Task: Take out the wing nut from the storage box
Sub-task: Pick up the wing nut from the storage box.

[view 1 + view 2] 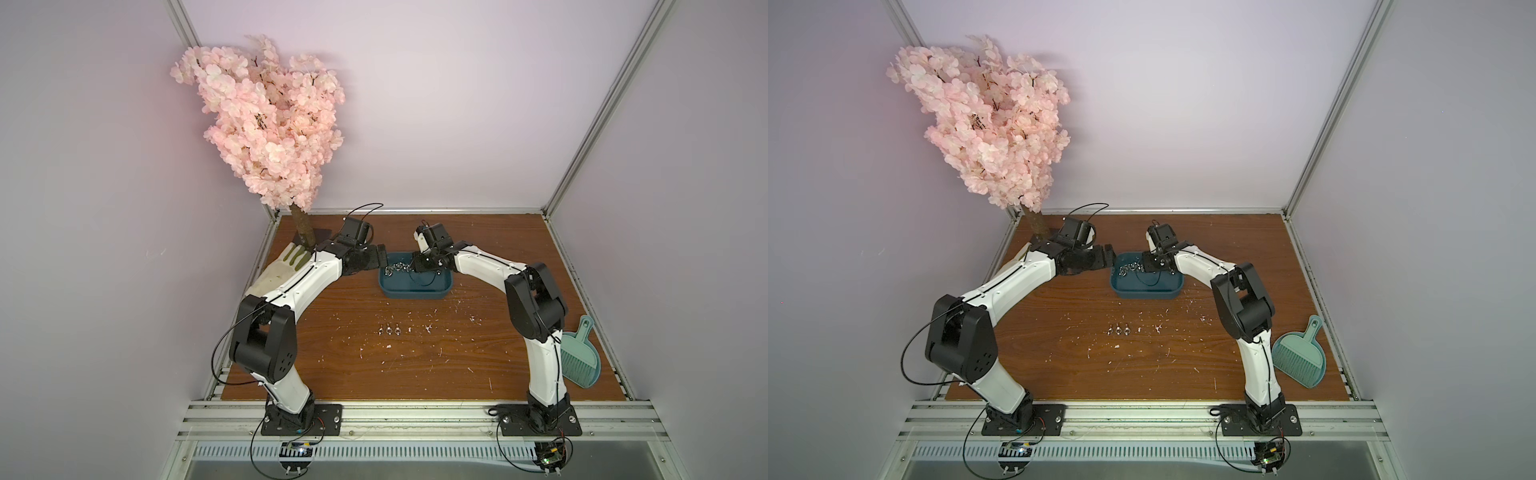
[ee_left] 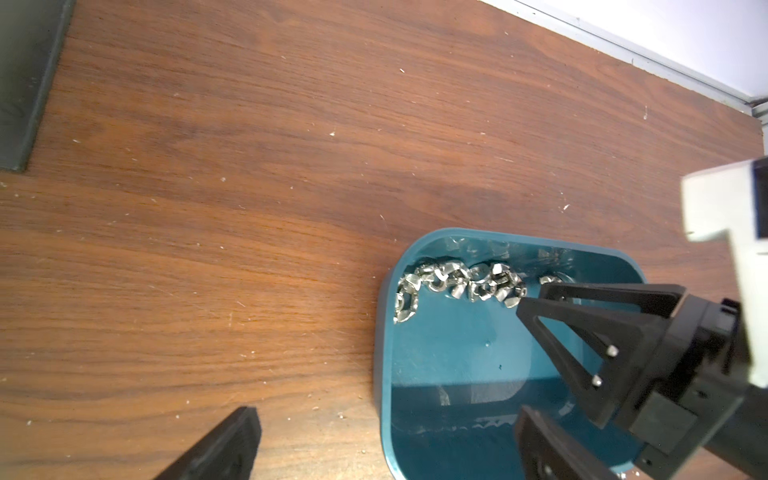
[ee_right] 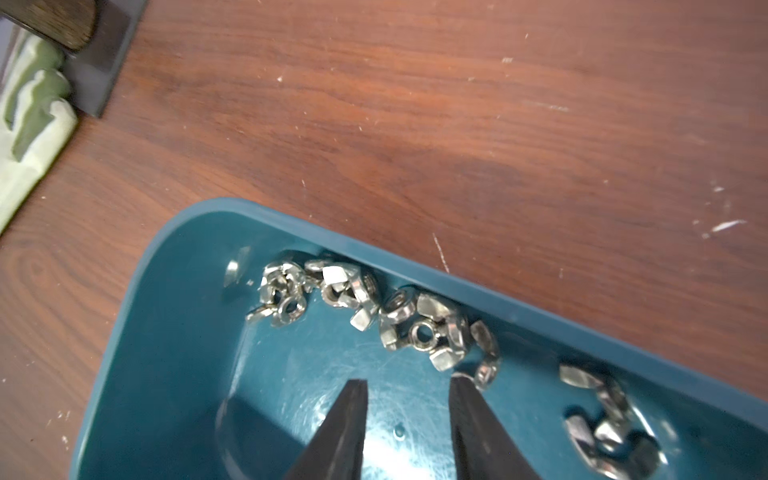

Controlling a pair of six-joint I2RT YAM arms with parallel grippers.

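The storage box (image 1: pixel 415 296) (image 1: pixel 1146 295) is a shallow dark teal tub at the back middle of the wooden table. Several shiny wing nuts (image 3: pixel 424 328) (image 2: pixel 457 284) lie strung along its far wall. My right gripper (image 3: pixel 409 380) (image 1: pixel 415 266) reaches down into the box with its jaws partly open. Only bare teal floor (image 3: pixel 174 374) shows between them, and one fingertip sits right beside a nut. My left gripper (image 2: pixel 388 411) (image 1: pixel 380 257) is wide open astride the box's left wall (image 2: pixel 380 353). It holds nothing.
Three wing nuts (image 1: pixel 388 330) lie in a row on the table in front of the box. A pink blossom tree (image 1: pixel 266 120) stands at the back left, with a pale glove (image 1: pixel 282 266) under the left arm. A mint dustpan (image 1: pixel 579 353) lies at the right edge.
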